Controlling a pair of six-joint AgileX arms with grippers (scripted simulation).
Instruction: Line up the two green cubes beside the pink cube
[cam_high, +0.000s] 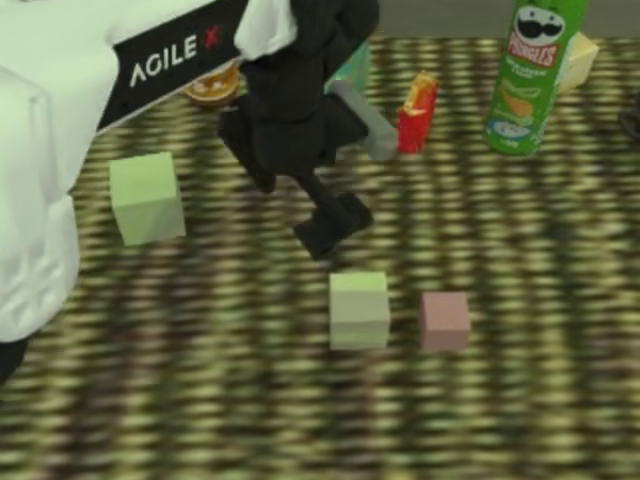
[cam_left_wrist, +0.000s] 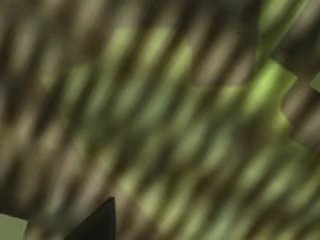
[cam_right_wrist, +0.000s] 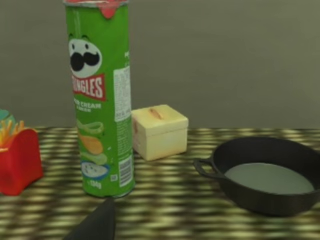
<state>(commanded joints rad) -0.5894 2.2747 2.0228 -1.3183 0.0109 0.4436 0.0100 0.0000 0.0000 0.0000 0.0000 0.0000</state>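
Observation:
The smaller green cube (cam_high: 359, 310) sits on the woven mat, a short gap left of the pink cube (cam_high: 445, 321) and roughly in line with it. Far to the left stands the larger green cube (cam_high: 147, 197), on its own. My left gripper (cam_high: 335, 225) hovers just behind the smaller green cube, open and holding nothing. In the left wrist view one dark fingertip (cam_left_wrist: 102, 222) shows over the blurred mat, with a pale green corner (cam_left_wrist: 10, 227) at the frame's edge. My right arm is parked off the right side. Its wrist view shows one fingertip (cam_right_wrist: 100, 222) with nothing held.
A tall green Pringles can (cam_high: 530, 75) stands at the back right, a cream box (cam_high: 578, 60) behind it. The red fries box (cam_high: 417, 115) and a teal holder (cam_high: 352, 68) are at the back middle. A black pan (cam_right_wrist: 265, 175) lies near the right arm.

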